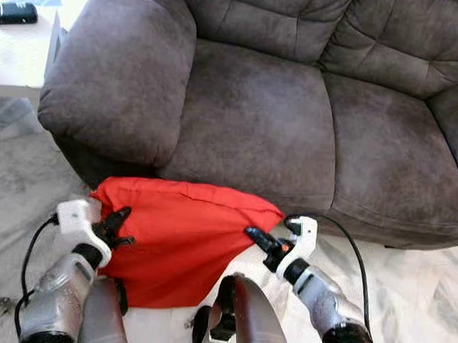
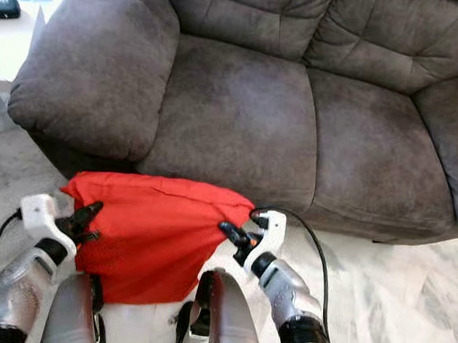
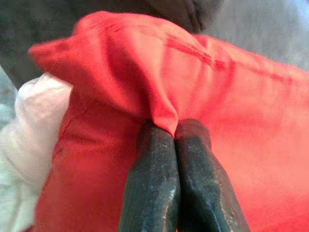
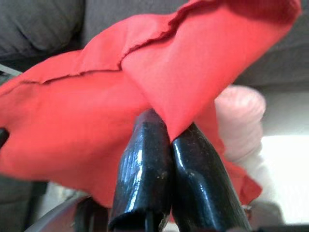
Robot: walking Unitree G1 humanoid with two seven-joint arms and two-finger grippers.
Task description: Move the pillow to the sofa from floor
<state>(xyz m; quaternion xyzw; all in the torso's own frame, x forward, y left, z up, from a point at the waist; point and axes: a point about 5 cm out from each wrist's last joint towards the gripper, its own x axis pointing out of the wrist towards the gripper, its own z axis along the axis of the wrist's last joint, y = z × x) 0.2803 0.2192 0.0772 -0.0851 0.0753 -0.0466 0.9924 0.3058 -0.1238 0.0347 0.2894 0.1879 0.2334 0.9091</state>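
A red pillow [image 1: 178, 238] hangs between my two arms, just in front of the grey sofa [image 1: 256, 111], its top edge level with the seat front. My left gripper [image 1: 123, 229] is shut on the pillow's left side, the red cloth [image 3: 159, 96] pinched between its black fingers [image 3: 154, 179]. At the pillow's right corner my right gripper [image 1: 256, 237] is shut on a fold of the cloth [image 4: 193, 72], squeezed between its black fingers [image 4: 145, 169].
The sofa's wide left armrest [image 1: 119, 64] stands just beyond the pillow's left end. A white side table [image 1: 15, 49] with a dark device [image 1: 13, 12] is at the far left. Marble floor [image 1: 409, 283] lies to the right. A black cable [image 1: 356, 257] trails from my right wrist.
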